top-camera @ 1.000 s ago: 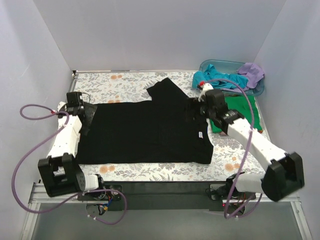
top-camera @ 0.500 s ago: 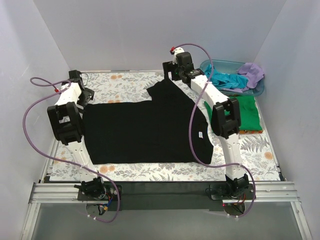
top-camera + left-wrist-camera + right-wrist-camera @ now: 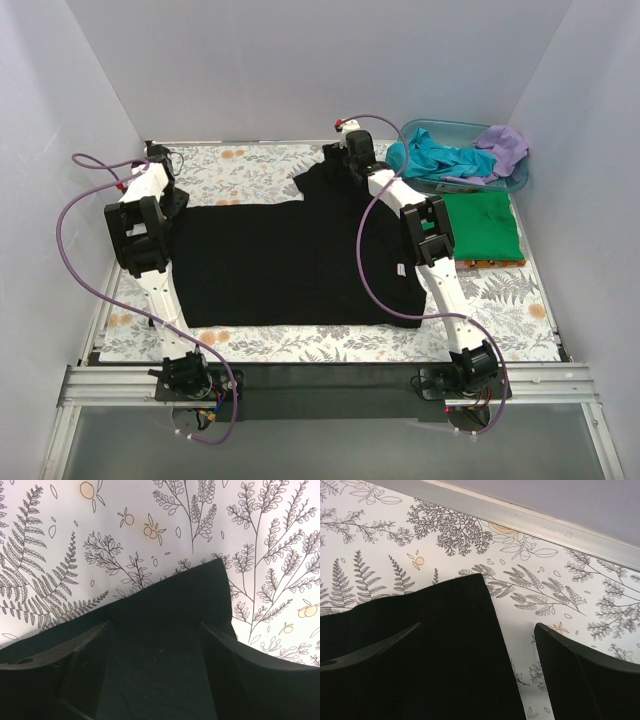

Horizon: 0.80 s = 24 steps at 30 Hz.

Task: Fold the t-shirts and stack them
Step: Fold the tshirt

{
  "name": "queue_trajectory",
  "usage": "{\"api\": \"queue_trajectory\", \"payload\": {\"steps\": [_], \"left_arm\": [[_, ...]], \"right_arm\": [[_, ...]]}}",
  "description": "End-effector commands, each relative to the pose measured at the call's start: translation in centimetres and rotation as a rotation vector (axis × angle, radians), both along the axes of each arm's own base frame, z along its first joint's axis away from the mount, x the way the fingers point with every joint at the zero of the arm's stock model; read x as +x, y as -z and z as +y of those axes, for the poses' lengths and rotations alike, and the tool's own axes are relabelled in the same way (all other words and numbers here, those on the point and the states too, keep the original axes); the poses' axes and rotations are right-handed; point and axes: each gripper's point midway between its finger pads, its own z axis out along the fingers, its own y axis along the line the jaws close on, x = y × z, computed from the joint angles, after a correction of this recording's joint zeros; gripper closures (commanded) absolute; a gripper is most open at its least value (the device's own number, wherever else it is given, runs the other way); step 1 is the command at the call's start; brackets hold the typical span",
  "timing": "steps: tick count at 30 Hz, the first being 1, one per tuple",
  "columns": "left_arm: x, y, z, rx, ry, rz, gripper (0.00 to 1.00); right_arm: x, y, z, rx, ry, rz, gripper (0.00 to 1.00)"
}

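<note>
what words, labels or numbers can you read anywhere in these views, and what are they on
No text can be read in any view.
Small white label on the black t-shirt: too small to read.
Tablecloth: only printed ferns and fruit, no words.

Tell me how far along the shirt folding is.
Done: the green tee lies folded right of the black tee. In hand: the black tee is partly folded, its far sleeve still out; the left pincer and right pincer, both open, sit over its far corners. Left: folding the rest of it, plus the teal tee and lilac tee bunched in the tub, then stacking.
</note>
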Motion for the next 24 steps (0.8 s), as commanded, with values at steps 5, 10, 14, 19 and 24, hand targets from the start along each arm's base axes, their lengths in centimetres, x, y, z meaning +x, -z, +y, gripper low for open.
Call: {"api": "queue_trajectory", "payload": {"steps": [5, 10, 14, 19, 24], "left_arm": [[-4.0, 4.9, 0.2, 0.000, -0.057, 0.154, 0.34], [-5.3, 5.9, -0.1, -0.013, -0.058, 0.201, 0.37], [-5.5, 6.6, -0.7, -0.040, -0.045, 0.206, 0.39], [-5.8, 6.9, -0.7, -0.042, -0.035, 0.219, 0.49], [-5.1, 7.2, -1.1, -0.068, 0.003, 0.195, 0.74]], "right_arm": [[1.7, -3.7, 1.6, 0.040, -0.034, -0.135, 0.19], [-0.7, -0.7, 0.8, 0.085, -0.018, 0.088, 0.21], [-3.0, 2.1, 0.7, 0.168, -0.048, 0.269, 0.29], [-4.2, 3.4, 1.0, 0.178, -0.045, 0.338, 0.49], [-4.1, 3.5, 0.2, 0.162, 0.010, 0.341, 0.82]]}}
